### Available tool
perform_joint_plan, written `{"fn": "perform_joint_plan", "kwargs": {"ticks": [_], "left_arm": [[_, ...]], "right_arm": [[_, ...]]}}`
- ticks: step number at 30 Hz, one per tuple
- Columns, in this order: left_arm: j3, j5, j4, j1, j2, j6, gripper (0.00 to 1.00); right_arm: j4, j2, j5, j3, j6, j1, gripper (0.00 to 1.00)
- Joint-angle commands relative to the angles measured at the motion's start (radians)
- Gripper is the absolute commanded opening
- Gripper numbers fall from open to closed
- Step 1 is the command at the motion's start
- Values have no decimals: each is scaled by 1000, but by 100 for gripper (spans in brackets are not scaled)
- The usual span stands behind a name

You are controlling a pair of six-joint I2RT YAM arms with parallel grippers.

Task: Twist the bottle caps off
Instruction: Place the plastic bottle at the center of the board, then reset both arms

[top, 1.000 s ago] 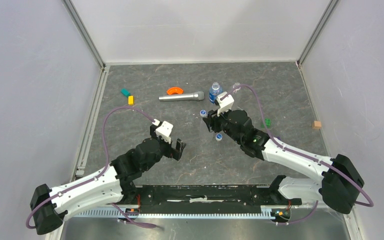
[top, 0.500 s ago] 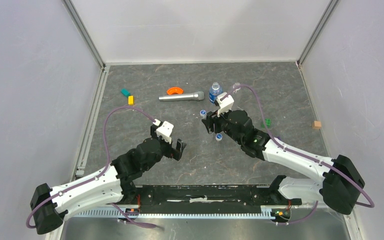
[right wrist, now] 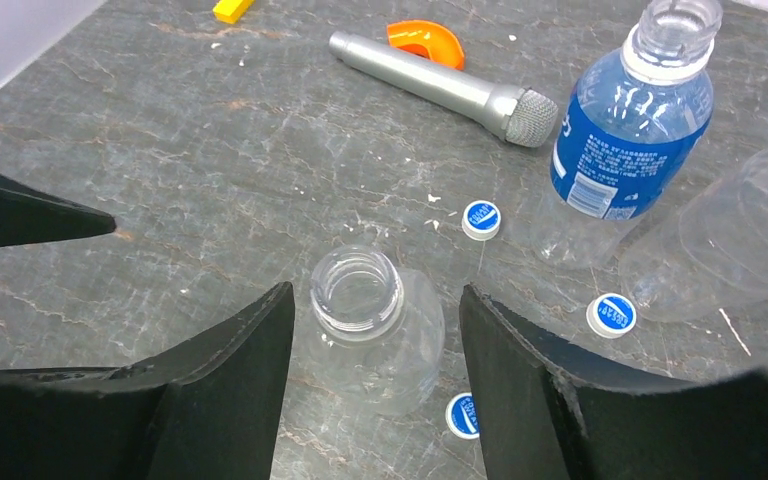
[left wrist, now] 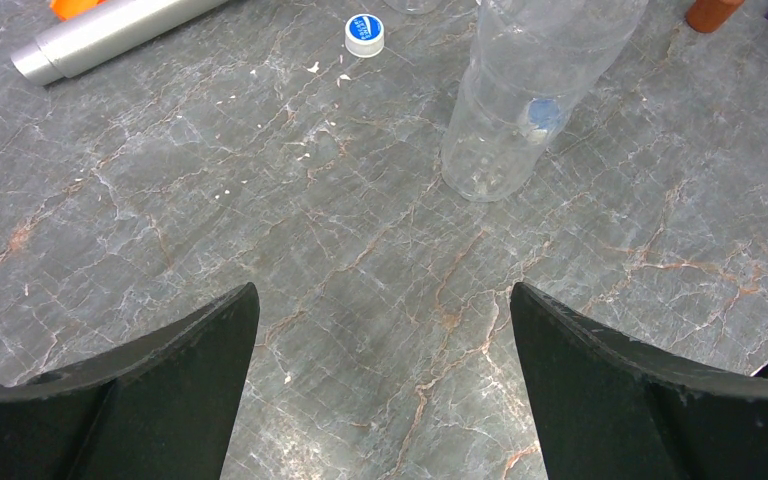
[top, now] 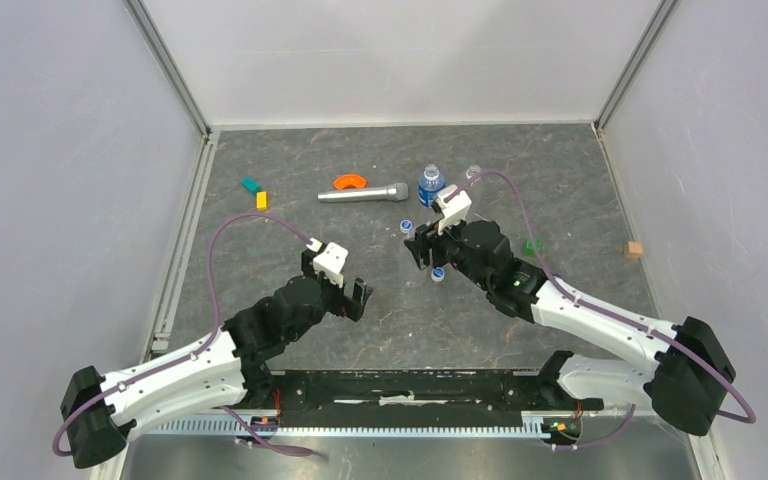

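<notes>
Evidently the right end effector (right wrist: pixel 375 298) has just let go: its jaws have spread over the last second and now stand clear on either side of a clear bottle (right wrist: pixel 370 345), with a gap showing on each side of the neck. That bottle stands upright near the middle of the desk (right wrist: pixel 160 180), its mouth bare. Three caps (right wrist: pixel 481 219) lie loose on the desk just beside it, one toward the far edge, one to the right and one on the near side. The blue-labelled bottle (right wrist: pixel 628 140), nearer the far edge, is also uncapped. The third bottle (right wrist: pixel 730 240) runs out of the right wrist view, so its neck cannot be seen there. With three caps lying free, I judge the unscrewing finished or all but finished, and this release to be the arm parting from the last bottle. The left end effector (left wrist: pixel 380 310) hangs spread wide and empty over bare desk toward the near edge, the bottles lying beyond it. The microphone (right wrist: pixel 440 85) and orange piece (right wrist: pixel 422 40) lie by the far edge.
</notes>
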Motion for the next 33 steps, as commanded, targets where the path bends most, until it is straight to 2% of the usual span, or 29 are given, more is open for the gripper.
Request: {"fn": "perform_joint_plan", "kwargs": {"ticks": [1, 6, 8, 15, 19, 20, 24, 28, 30, 33], "left_arm": [[13, -2, 19, 0, 4, -28, 100], [19, -7, 18, 0, 9, -22, 100], [23, -20, 7, 0, 5, -19, 100], [57, -36, -38, 18, -20, -8, 100], [80, -21, -74, 120, -24, -22, 100], [95, 1, -89, 159, -18, -27, 100], [149, 105, -113, 384, 34, -103, 100], [216, 303, -101, 648, 106, -198, 100], [269, 265, -142, 714, 132, -216, 100], [374, 66, -265, 715, 152, -278, 100]], "right_arm": [[34, -53, -31, 21, 1, 1, 67], [34, -121, -74, 7, 12, 1, 67], [64, -192, -40, -35, 15, 1, 67], [49, -466, 433, -257, -68, -10, 84], [-72, -519, 527, -290, -118, -111, 90], [-109, -516, 508, -286, -115, -173, 91], [-186, -462, 262, -258, -103, -457, 92], [-260, -367, 36, -187, -75, -709, 93], [-282, -340, -37, -153, -59, -792, 93], [-277, -354, -107, -134, -87, -816, 93]]}}
